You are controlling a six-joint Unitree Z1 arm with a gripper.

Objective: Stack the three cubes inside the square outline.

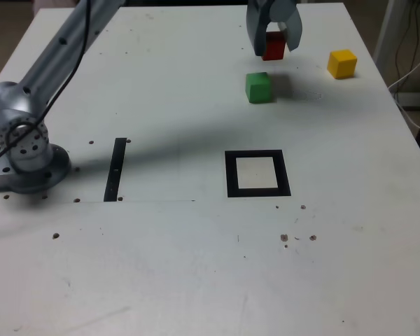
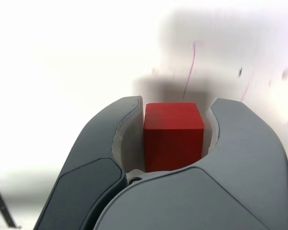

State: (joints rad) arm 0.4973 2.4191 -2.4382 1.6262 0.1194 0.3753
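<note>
My gripper (image 1: 276, 50) is at the far side of the table, its two grey jaws pressed against opposite sides of the red cube (image 1: 274, 46). The wrist view shows that red cube (image 2: 173, 139) clamped between the gripper (image 2: 176, 108) jaws. It has left the table. The green cube (image 1: 258, 87) sits just in front of it, nearer the camera. The yellow cube (image 1: 341, 63) stands apart toward the exterior view's right. The square outline (image 1: 231, 173) lies flat mid-table with nothing in it.
A narrow black strip (image 1: 115, 169) lies toward the exterior view's left, beside the arm's base (image 1: 24, 157). The arm reaches across the table's far left part. Cables hang off the table's right edge (image 1: 413, 105).
</note>
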